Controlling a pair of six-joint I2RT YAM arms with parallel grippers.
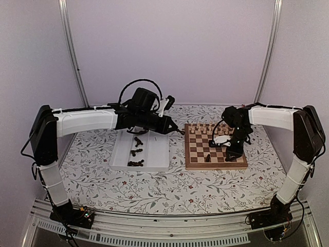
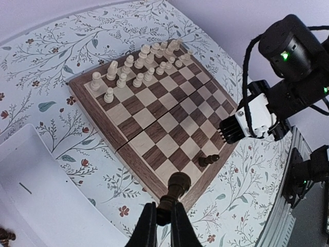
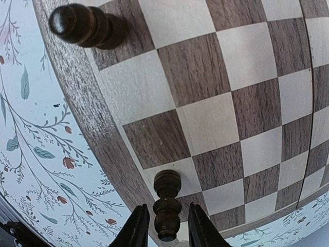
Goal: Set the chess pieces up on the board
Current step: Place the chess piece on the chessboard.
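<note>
scene: a flower-patterned tabletop [image 1: 103, 175] carries a white tray [image 1: 154, 152] and, at its 3 o'clock, a wooden checkered board [image 1: 221, 165]. 2 robot arms reach in from the near edge.
board: it lies flat at 3 o'clock of the tabletop's centre. pale pieces [image 2: 139, 64] fill the 2 rows along its 12 o'clock edge.
tray: several dark pieces [image 1: 136, 163] lie scattered in it, most of them toward its 6 o'clock end.
left gripper [image 2: 163, 212]: closed tight on the head of 1 dark chess piece, the held piece [image 2: 177, 184], whose base points away from the wrist. in the top view the gripper hangs just beside the board's 10 o'clock corner, between tray and board.
right gripper [image 3: 168, 208]: over the board's 6 o'clock edge, pointing down. its fingers [image 3: 136, 229] stand narrowly parted on either side of a dark piece, the flanked piece [image 3: 167, 188]. a thin gap shows on each side, so nothing is clamped.
flanked piece: upright, its foot on a pale square in the row next to the board's border.
corner piece [image 3: 85, 25]: a 2nd dark piece stands on a dark square in the same edge row, at 11 o'clock of the right gripper in the right wrist view and well apart from it. in the top view it sits toward the board's 7 o'clock corner.
</note>
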